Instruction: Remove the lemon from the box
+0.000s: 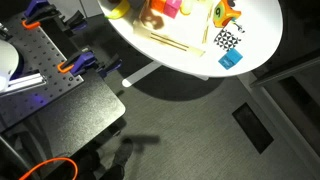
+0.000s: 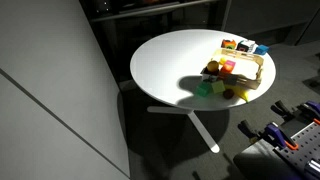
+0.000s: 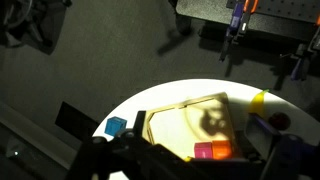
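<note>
The pale wooden box lies on the round white table, with a pink block and an orange block in its near corner. The box also shows in both exterior views. The yellow banana lies on the table just outside the box wall, near the table's edge; it also shows in an exterior view. My gripper hangs high above the box, its dark fingers wide apart and empty. The gripper does not show in the exterior views.
A small blue cube and a checkered card lie beside the box. A yellow-orange-green toy stands near them. A dark red object sits by the banana. Clamps and a metal plate are beside the table.
</note>
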Robot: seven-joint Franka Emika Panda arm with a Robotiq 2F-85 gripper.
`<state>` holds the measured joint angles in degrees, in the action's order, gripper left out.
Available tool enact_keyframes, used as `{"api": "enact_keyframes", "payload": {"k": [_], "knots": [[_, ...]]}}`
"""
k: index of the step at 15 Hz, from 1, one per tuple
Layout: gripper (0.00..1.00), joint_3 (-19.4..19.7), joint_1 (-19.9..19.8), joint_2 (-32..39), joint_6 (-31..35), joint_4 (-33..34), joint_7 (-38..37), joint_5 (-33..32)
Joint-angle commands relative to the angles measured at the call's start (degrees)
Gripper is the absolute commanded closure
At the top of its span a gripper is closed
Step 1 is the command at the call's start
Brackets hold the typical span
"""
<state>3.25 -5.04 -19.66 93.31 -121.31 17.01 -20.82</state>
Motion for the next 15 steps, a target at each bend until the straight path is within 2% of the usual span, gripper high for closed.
{"api": "enact_keyframes", "payload": {"k": [1,9,15], "knots": [[0.0,0.8,0.98,-0.03,-0.26,0.2,-0.21,-0.22],[0.0,3.04,0.05,5.43,4.17,1.69,-2.16,1.82],[0.0,5.35,-0.54,10.85,13.79,1.77,-1.44,5.43]]}}
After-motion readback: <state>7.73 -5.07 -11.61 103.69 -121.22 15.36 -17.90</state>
